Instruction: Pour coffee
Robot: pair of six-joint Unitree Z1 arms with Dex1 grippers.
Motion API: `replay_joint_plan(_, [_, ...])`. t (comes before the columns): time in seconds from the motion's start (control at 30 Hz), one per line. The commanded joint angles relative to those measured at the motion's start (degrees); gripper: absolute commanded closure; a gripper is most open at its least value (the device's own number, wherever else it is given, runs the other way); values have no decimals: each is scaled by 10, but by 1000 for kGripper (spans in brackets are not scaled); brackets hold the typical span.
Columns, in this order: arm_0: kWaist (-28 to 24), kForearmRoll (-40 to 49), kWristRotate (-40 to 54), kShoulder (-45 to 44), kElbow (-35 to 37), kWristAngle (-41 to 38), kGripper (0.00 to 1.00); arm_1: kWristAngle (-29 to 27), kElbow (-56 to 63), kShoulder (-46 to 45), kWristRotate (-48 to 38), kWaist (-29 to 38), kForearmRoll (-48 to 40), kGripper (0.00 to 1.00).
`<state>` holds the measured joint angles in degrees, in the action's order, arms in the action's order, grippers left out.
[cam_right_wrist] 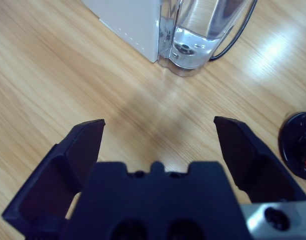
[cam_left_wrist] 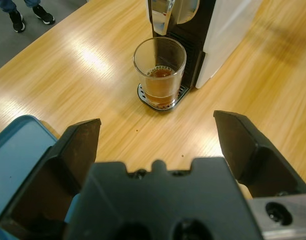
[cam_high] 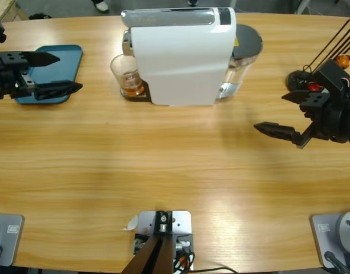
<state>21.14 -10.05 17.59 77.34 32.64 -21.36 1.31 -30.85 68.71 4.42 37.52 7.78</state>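
Closest to my overhead camera is bare table [cam_high: 180, 171], with nothing on the near half. Working from the left, my left gripper [cam_high: 52, 73] hangs over a blue tray [cam_high: 66, 57] at the table's left end, its jaws spread wide and holding nothing. From its wrist camera I look straight along them to the glass [cam_left_wrist: 159, 70], so I judge it is lined up to go in for that. The glass sits on the drip grate under the spout of the white coffee machine [cam_high: 183, 60], which is why it is tucked against the machine's left face. The coffee [cam_left_wrist: 160, 90] lies as a shallow amber layer in the bottom of the glass, still under the spout and well apart from both grippers.

Behind the machine's right side stands its clear water tank [cam_right_wrist: 202, 30]. Farther right, my right gripper [cam_high: 289, 114] waits near the table's right end, jaws wide apart and empty, pointed toward the tank end of the machine; I take it as parked out of the way.

Beside it a black round stand [cam_high: 303, 80] with thin rods holds small coloured capsules, but the frame edge cuts it off and I cannot count them. The spout itself is hidden from above by the machine's top.
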Motion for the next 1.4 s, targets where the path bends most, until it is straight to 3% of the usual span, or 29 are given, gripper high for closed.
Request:
replay_joint_plan(0.03, [-16,7,11,75,32,-19,11,3,9,22,2,6,-7,0])
replay_joint_plan(0.53, [-52,8,116,129,57,-146,13,2,5,33,2,6,-7,0])
replay_joint_plan(1.4, [-33,8,140,271,161,-157,13,2,3,37,2,6,-6,0])
